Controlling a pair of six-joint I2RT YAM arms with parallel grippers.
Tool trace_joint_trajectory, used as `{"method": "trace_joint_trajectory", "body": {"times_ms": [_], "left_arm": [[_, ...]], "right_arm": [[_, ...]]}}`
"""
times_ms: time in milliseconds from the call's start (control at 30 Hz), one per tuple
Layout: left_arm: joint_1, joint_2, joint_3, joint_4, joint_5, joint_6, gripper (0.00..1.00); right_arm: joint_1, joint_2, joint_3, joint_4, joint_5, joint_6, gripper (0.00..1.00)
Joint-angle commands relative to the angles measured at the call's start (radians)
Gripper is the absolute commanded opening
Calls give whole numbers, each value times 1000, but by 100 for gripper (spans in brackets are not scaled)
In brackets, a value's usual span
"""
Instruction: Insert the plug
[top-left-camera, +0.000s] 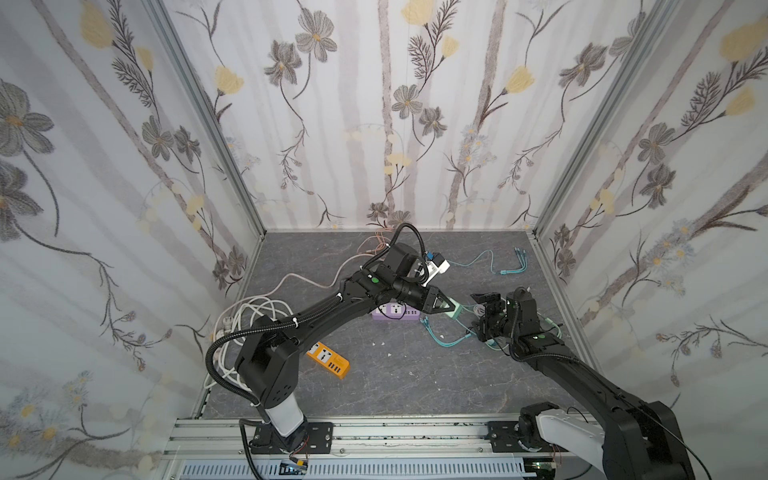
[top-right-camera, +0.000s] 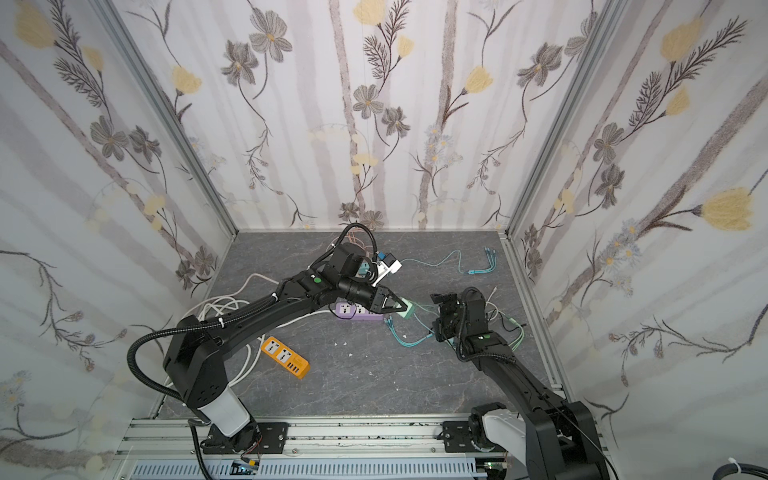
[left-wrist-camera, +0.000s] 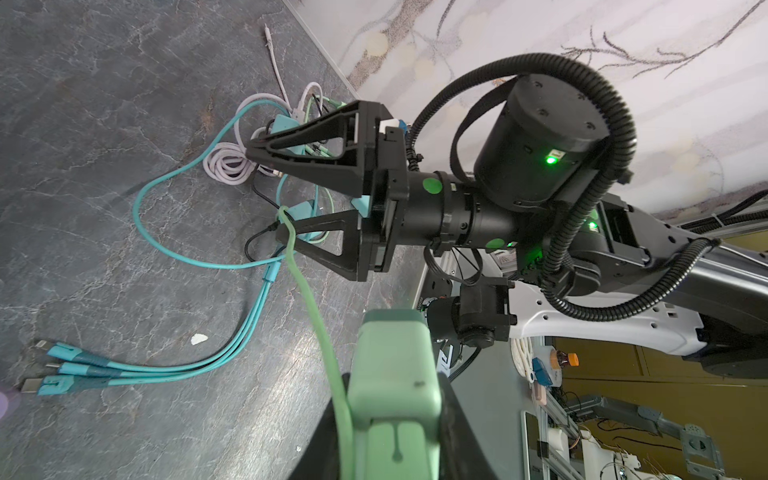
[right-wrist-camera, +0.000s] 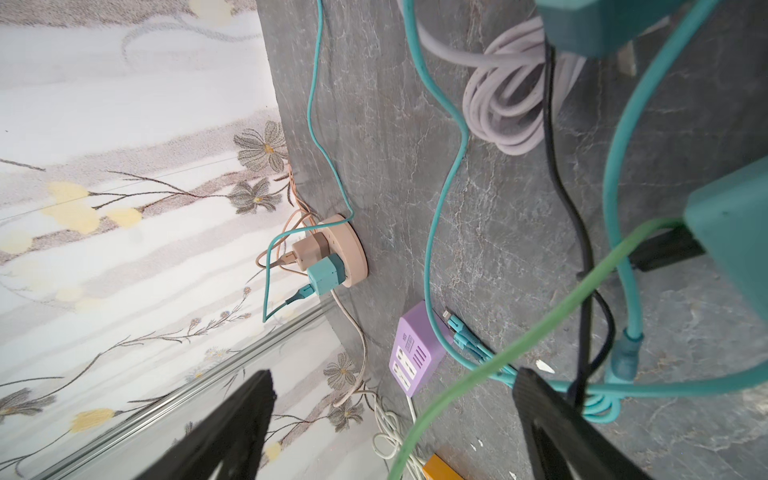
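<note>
The left gripper (top-left-camera: 451, 306) holds the pale green square plastic plug (left-wrist-camera: 392, 365) just beside the long purple plastic socket box (top-left-camera: 395, 312)
Its fingers squeeze the plug tight, likely so it can be pushed into a hole; it is not in yet. The left arm stretches far out and low. The right gripper (left-wrist-camera: 266, 193) points at the messy pile of pale and blue-green wires (left-wrist-camera: 224, 166), fingers wide apart, holding nothing, with the plug's thin green wire (left-wrist-camera: 316, 307) running past them

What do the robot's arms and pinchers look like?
The left arm and right arm are black with white shells near the base. Ribbed black hoses loop along them, with round green stickers. The left gripper and right gripper have triangular black fingers.
</note>
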Motion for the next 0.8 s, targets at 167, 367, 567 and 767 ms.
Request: {"method": "trace_joint_trajectory", "body": {"times_ms": [167,367,567,767], "left_arm": [[1,-39,-46,44,55,0,0],[-3,-71,-53,38,96,26,0],[-26,-93,-34,37,87,50,0],[-46,-34,121,43,103,58,0]], "right_arm": [[28,118,30,178,45,23,75],[50,56,-33,233,268,18,27],[45,-280,29,-33,563,-304,0],[10,-463,231,-135,711,-817,0]]}}
